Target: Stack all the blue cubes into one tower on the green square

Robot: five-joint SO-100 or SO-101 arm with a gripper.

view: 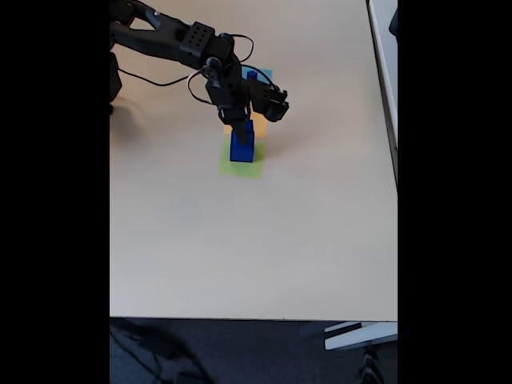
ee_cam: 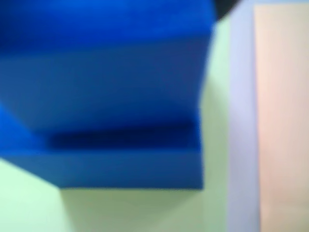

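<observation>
- Beige table [view: 240, 248] fills the fixed view from top to bottom, with a dark floor strip below its near edge and a pale ledge at the right edge.
- Black arm [view: 172, 38] reaches in from the upper left of the fixed view, with loose cables looped beside it.
- Gripper [view: 242, 122] points down directly over the tower [view: 242, 145]; whether its jaws are parted or closed on a cube cannot be told, since the fingers merge with the dark blue.
- Tower stands upright on the green square [view: 250, 169], toward that square's far part, with bare green showing in front of it.
- Wrist view is blurred: two stepped blue cubes [ee_cam: 106, 96] are seen at close range, the upper one set back from the wider one beneath, both over the green surface [ee_cam: 29, 203].
- Another small blue cube [view: 252, 76] sits apart on the light-blue square [view: 264, 74], behind the gripper in the fixed view.
- Orange square [view: 260, 128] lies between the green and light-blue squares, largely hidden by the gripper; in the wrist view it shows as a pale orange band [ee_cam: 282, 116] at the right, separated from the green by a lavender-grey strip [ee_cam: 241, 121].
</observation>
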